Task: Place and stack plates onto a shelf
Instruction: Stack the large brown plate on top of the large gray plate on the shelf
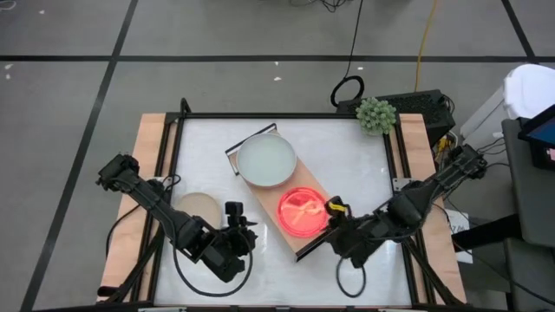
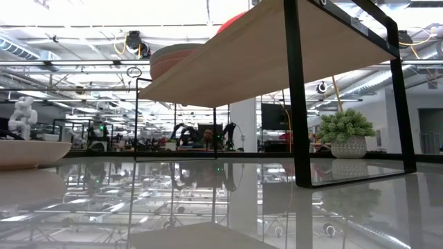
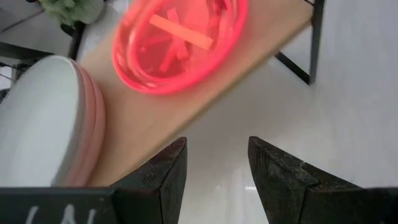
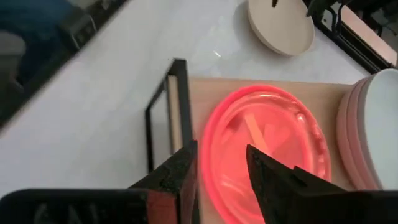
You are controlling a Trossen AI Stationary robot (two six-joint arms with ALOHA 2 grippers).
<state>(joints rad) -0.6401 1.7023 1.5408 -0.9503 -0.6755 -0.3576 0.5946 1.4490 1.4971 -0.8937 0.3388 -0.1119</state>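
the right claw (image 1: pixel 332 214) hangs open at the rim of a hot-pink divided plate (image 1: pixel 302 211) on the shelf (image 1: pixel 276 227). the left claw (image 1: pixel 236 224) waits open near a beige plate (image 1: pixel 199 206) on the tabletop (image 1: pixel 364 165).

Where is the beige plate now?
In the high view, the beige plate lies on the table's left side, off the shelf, just beside the left gripper.

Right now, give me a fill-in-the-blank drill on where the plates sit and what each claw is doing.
1. The hot-pink plate lies on the ____.
2. The beige plate lies on the white ____, off the shelf.
3. The right claw stands ____ at the hot-pink plate's rim.
4. The left claw holds ____.

Missing words: shelf; tabletop; open; nothing
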